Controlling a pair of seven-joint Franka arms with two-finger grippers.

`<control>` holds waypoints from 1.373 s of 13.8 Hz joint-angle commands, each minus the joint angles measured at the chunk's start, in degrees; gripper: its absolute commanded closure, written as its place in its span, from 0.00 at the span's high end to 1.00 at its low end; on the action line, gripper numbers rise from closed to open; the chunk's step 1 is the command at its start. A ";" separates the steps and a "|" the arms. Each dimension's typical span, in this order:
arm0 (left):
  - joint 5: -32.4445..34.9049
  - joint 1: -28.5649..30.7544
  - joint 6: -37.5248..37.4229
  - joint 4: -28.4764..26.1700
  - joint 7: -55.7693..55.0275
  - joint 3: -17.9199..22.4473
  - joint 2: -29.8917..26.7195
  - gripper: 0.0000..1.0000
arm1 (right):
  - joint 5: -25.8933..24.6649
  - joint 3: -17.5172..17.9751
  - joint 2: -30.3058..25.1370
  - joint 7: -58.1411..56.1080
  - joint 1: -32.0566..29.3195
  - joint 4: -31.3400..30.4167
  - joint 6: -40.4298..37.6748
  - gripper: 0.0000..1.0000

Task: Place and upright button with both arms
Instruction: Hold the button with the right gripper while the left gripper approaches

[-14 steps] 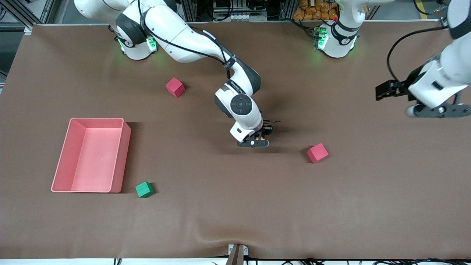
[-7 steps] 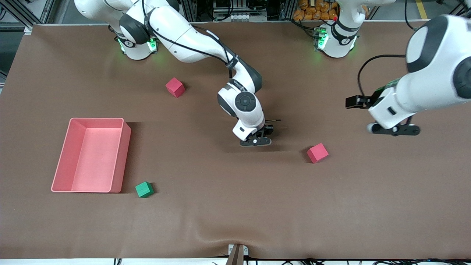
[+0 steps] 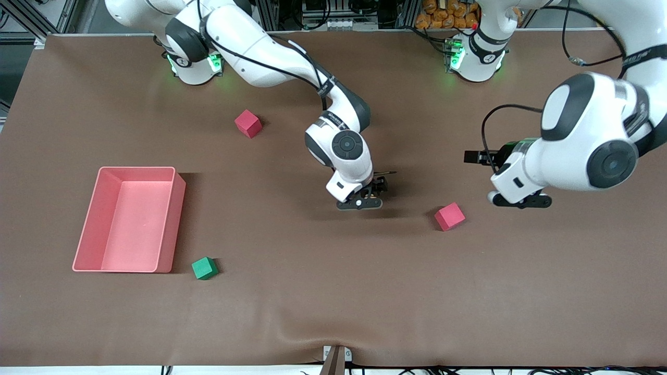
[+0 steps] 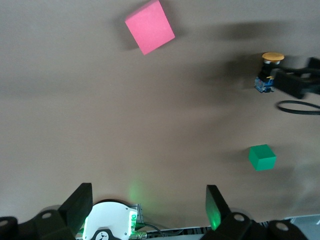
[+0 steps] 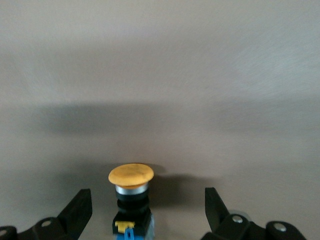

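Note:
The button [image 5: 131,200], with an orange cap on a black and blue body, lies on its side on the brown mat near the middle of the table. My right gripper [image 5: 147,205] stands open around it, one finger on each side and neither touching it. In the front view the right hand [image 3: 359,200] hides the button. The left wrist view shows the button [image 4: 269,70] from farther off. My left gripper [image 4: 147,205] is open and empty, and it hangs [image 3: 518,200] over the mat beside a pink cube [image 3: 449,216].
A second pink cube [image 3: 248,123] lies toward the right arm's base. A green cube [image 3: 204,268] sits beside the pink tray [image 3: 178,224] at the right arm's end of the table. The mat's edge runs along the side nearest the front camera.
My right gripper has opened and let go of the button. The left arm has swung in from the table's end and come down near the pink cube.

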 commanded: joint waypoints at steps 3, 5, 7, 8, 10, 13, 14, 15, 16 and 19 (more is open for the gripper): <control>-0.92 -4.91 -0.24 7.39 -1.30 0.06 8.25 1.00 | -0.52 1.46 -8.60 0.36 -7.88 -0.96 -13.78 1.00; -0.92 -7.73 1.76 10.91 -4.98 0.15 12.12 1.00 | -0.52 1.47 -11.51 0.44 -10.78 -1.05 -18.26 1.00; -1.44 -10.54 8.34 11.10 -5.97 -0.03 14.85 1.00 | -0.70 1.12 -15.19 0.36 -13.86 -1.58 -23.27 1.00; -2.40 -11.59 11.16 11.19 -5.88 0.06 16.26 1.00 | -0.70 1.20 -16.34 0.36 -15.70 -1.58 -26.60 1.00; -4.60 -13.97 15.82 11.10 -7.36 0.15 18.54 1.00 | -0.87 1.20 -18.80 0.10 -18.96 -1.67 -31.54 1.00; -4.79 -17.75 20.31 11.10 -13.25 0.24 21.36 1.00 | -0.96 1.29 -20.48 -6.66 -22.39 -1.58 -36.91 1.00; -4.79 -18.37 21.54 11.10 -14.13 0.24 22.15 1.00 | -1.31 1.20 -20.57 -7.28 -23.44 -1.58 -37.44 1.00; -4.79 -19.07 22.25 11.10 -14.32 0.24 22.85 1.00 | -2.27 1.29 -21.88 -8.07 -24.32 -1.67 -37.88 1.00; -4.79 -19.25 22.52 11.10 -15.01 0.24 23.30 0.98 | -2.89 1.38 -22.59 -9.12 -25.03 -1.67 -38.06 1.00; -4.78 -20.66 22.61 10.75 -18.09 0.33 24.79 0.92 | -3.07 1.55 -24.70 -9.31 -27.84 -1.67 -38.59 1.00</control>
